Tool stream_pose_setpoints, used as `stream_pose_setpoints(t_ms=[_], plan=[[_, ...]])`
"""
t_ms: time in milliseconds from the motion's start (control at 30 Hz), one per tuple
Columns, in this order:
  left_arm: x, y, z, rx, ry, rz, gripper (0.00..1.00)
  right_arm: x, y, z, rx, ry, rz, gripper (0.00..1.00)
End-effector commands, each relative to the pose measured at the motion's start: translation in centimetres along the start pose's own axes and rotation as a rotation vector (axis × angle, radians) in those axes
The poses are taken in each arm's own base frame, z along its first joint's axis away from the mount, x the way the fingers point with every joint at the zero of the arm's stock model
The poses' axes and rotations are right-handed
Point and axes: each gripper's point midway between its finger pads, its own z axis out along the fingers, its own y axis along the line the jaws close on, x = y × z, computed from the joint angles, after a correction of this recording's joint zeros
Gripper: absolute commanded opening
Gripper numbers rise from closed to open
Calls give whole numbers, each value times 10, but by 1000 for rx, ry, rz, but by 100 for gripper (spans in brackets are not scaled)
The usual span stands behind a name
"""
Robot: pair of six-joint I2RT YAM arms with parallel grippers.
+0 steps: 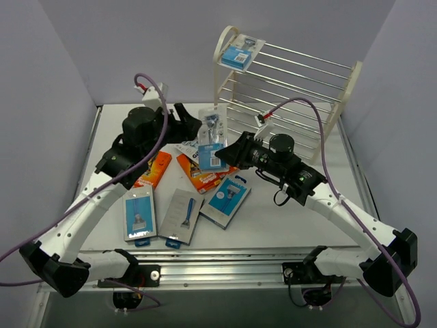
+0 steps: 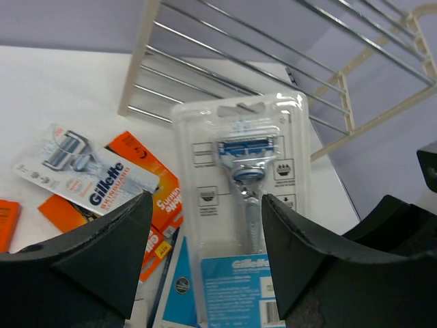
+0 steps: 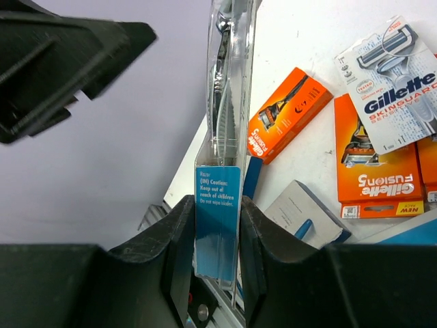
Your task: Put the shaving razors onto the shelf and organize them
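A white table (image 1: pixel 273 225) is sitting between grey walls, the cream shelf (image 1: pixel 352 80) standing far right with 1 blue pack (image 1: pixel 242 51) on its top tier. The right gripper (image 3: pixel 217 205) is pinching a clear razor pack (image 3: pixel 229 102) upright, the left gripper (image 2: pixel 205 205) gaping wide clear of it. Loose packs (image 1: pixel 181 215) and orange boxes (image 1: pixel 153 171) are lying nearer.

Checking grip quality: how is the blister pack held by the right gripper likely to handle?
The blister pack is probably light and fairly stiff: thin card and clear moulded plastic. The right gripper pinches only its blue card end, so the tall top may wobble or pivot. The glossy plastic could slip.
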Motion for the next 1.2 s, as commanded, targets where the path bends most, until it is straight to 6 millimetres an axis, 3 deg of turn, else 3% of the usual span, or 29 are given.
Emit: stream_pose_setpoints(t_ms=[0, 133, 267, 400, 667, 800, 867, 933, 1000, 1167], plan=[[-53, 9, -31, 4, -145, 0, 73, -30, 21, 0, -40, -79, -29, 0], [-72, 31, -53, -69, -213, 57, 75, -46, 27, 2, -32, -108, -40, 0], [-72, 45, -68, -107, -223, 85, 77, -65, 28, 6, -7, -147, -43, 0], [-54, 59, -74, -135, -186, 102, 78, -90, 29, 10, 7, -206, -34, 0], [20, 95, -71, -165, -48, 137, 78, -144, 43, 12, -7, -324, -48, 0], [37, 106, -76, -175, -38, 160, 78, -184, 46, 10, 4, -397, -61, 0], [49, 112, -74, -183, -11, 172, 78, -204, 35, 9, 19, -434, -41, 0], [56, 116, -73, -182, -3, 192, 78, -226, 37, 3, 5, -481, -34, 0], [68, 122, -73, -191, 13, 210, 78, -242, 23, 5, 40, -504, -30, 0], [72, 119, -76, -185, 10, 232, 78, -281, 13, 6, 51, -553, -31, 0]])
